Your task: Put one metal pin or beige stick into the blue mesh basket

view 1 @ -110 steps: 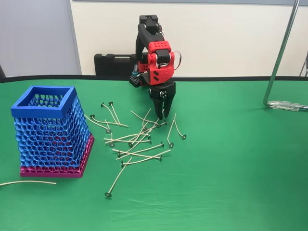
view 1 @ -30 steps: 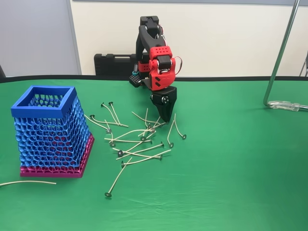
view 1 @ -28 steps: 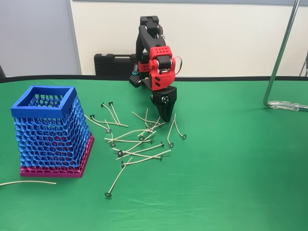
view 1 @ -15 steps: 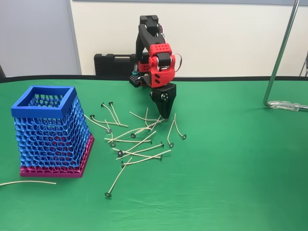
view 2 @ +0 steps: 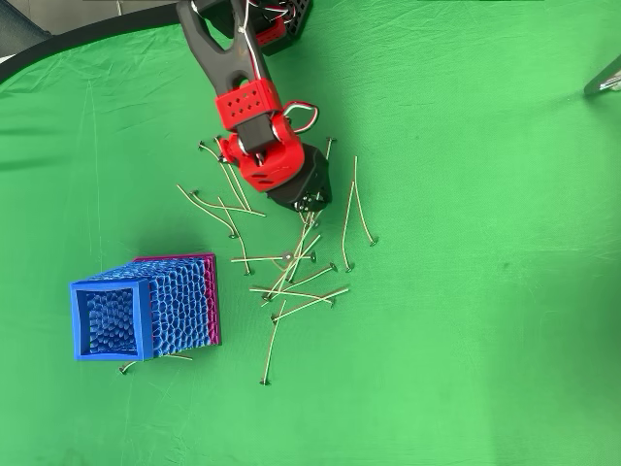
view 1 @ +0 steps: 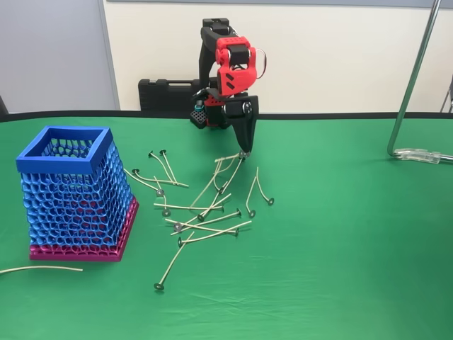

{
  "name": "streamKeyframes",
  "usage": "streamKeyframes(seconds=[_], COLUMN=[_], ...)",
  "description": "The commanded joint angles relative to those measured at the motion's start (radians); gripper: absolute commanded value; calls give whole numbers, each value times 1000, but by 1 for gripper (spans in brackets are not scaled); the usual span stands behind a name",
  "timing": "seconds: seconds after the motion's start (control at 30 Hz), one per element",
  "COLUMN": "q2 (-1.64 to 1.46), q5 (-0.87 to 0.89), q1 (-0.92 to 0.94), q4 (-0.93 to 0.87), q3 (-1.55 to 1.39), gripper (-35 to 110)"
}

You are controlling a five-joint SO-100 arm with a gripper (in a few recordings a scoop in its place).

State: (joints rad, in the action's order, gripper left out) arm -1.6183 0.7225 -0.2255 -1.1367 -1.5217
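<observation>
Gripper: our gripper hangs above the pile, tips together on the upper ends of what looks like more than one beige stick.
Sticks: lower ends trail into the tangle on the tabletop.
Basket: the blue mesh basket stands at 9 o'clock from the pile in the fixed view, well apart.
Risk: we judge a thin pinch may slip, or extra sticks snag and drag.
</observation>
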Motion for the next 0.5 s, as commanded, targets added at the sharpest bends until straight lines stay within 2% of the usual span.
streamKeyframes(seconds=[0.0,0.47], q2=[-60,-130], q5=[-89,-611], q1=[12,40], q4=[-8,-78], q3=[69,272], gripper=[1,1])
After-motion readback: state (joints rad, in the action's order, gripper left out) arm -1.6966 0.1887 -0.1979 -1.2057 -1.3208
